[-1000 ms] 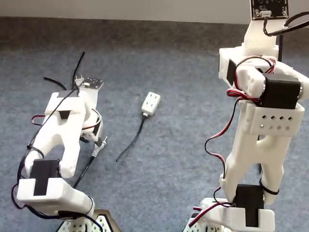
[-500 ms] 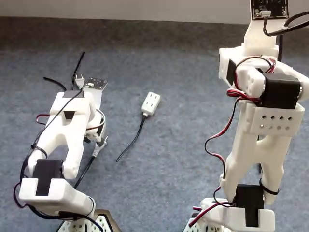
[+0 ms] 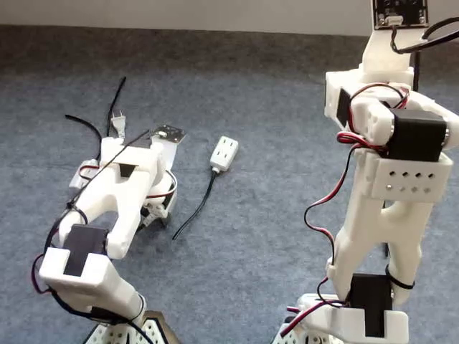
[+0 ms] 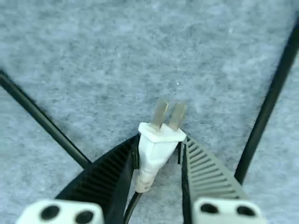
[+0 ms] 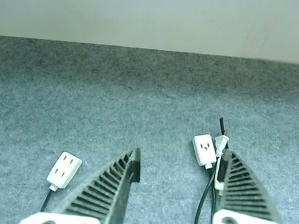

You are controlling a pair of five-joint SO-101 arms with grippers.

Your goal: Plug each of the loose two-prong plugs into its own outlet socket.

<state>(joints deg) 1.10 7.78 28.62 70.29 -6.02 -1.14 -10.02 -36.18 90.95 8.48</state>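
Currently, the left gripper is part open around one plug and the right gripper stands open.

Grey carpet (image 3: pixel 251 93) covers the table. The right arm (image 3: pixel 387 165) stands tall and upright, while the left arm (image 3: pixel 115 208) is folded low over the carpet. The left gripper (image 4: pixel 159 140) has its open jaws either side of a white plug (image 4: pixel 161 135), whose prongs point away from the jaws. The right gripper (image 5: pixel 180 156) has its jaws wide apart and holds nothing. An outlet block (image 3: pixel 224 153) lies between the arms, its black cord trailing toward the left arm. A second outlet block (image 5: pixel 204 149) lies farther off, with a small plug (image 5: pixel 220 141) just beside it. A loose plug (image 3: pixel 117 122) lies beyond the left arm.
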